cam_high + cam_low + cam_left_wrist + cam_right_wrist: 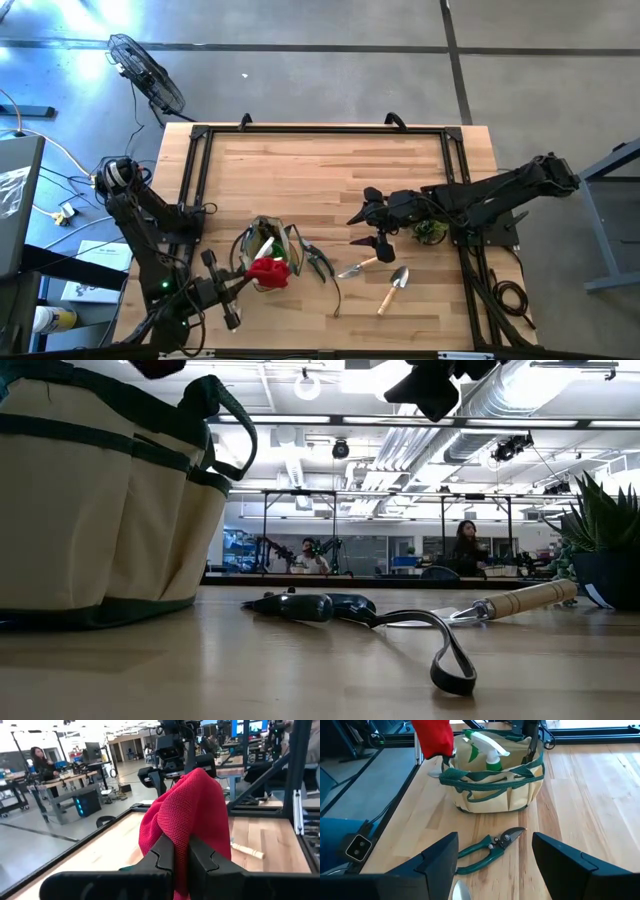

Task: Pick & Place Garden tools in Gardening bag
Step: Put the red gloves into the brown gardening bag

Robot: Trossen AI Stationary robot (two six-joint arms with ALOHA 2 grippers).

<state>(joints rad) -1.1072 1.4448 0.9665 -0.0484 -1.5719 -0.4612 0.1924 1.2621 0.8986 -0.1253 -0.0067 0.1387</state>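
The tan gardening bag [266, 246] with green trim stands on the table at the near left; a white and green spray bottle [487, 749] stands in it. My left gripper [248, 281] is shut on the red cloth [268, 272] at the bag's near rim. Green-handled pruners [320, 265] lie on the table right of the bag. Two wooden-handled trowels [358, 267] [393, 290] lie farther right. My right gripper [368, 228] is open and empty above the table, beyond the trowels, facing the pruners [490, 845] and the bag [492, 790]. My left gripper pinches a bunched fold of the red cloth [181, 837] between its two fingers [162, 857]. The fingers come from the table's near left side. The cloth bulges beyond the fingertips and also hangs below them, lifted at the bag's rim [432, 737].
A potted green plant [430, 232] stands right of my right gripper and shows in the low view [605, 550]. A black frame [320, 130] runs round the table's far and side edges. Bare wood lies across the table's far half [320, 170].
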